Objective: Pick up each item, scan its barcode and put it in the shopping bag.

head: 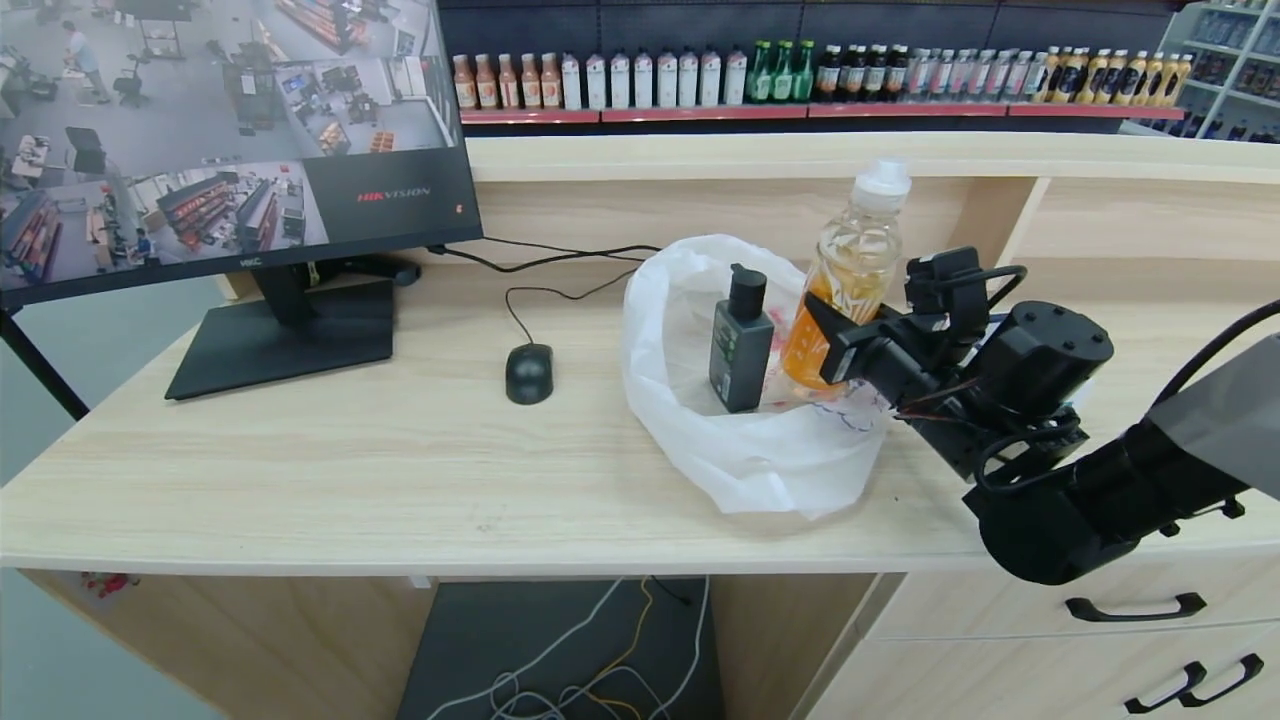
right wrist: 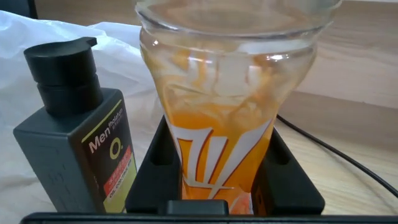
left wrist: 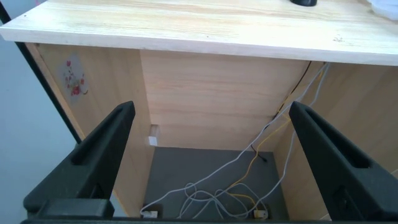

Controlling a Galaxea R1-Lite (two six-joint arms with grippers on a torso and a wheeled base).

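Head view: right pincer [head: 835, 345] clasps juice bottle [head: 850, 260] in bag [head: 760, 460] beside dark bottle [head: 741, 345]; left pincer [left wrist: 211, 112] spread.

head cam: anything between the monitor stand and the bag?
The mouse, with cables farther back, sits between the monitor stand and the bag. The rest of that stretch is bare counter, as the head view shows.

The shopping bag [head: 760, 460] is white, the drink bottle [head: 850, 270] orange.

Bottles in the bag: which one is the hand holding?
The orange drink bottle: the right hand clamps its lower part, and it leans. The dark bottle stands free beside it.
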